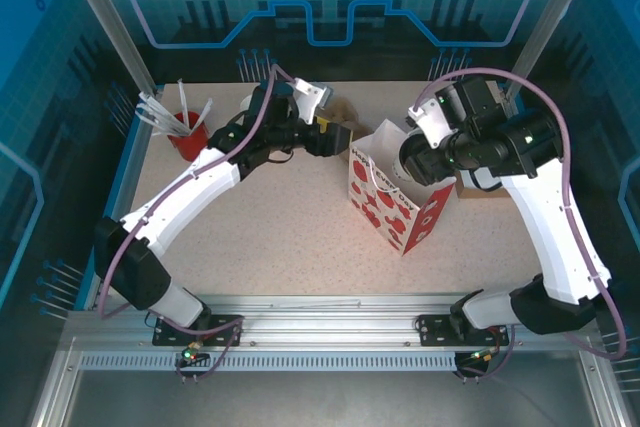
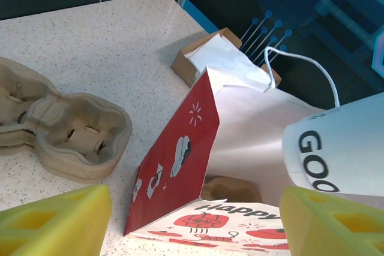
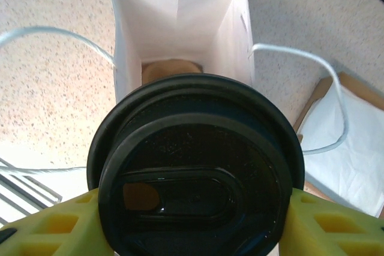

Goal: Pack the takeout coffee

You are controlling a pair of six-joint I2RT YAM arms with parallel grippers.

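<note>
The takeout coffee, a pale cup with a black lid, is clamped between my right gripper's yellow fingers. It hangs right above the open mouth of the strawberry-print bag, which stands upright mid-table. A brown moulded tray lies on the bag's bottom. My right gripper hovers over the bag's top. My left gripper is open and holds nothing; it sits just left of the bag, behind it in the top view.
A moulded pulp cup carrier lies on the table left of the bag. A cardboard box of white napkins sits behind the bag, at its right in the top view. A red cup of stirrers stands back left.
</note>
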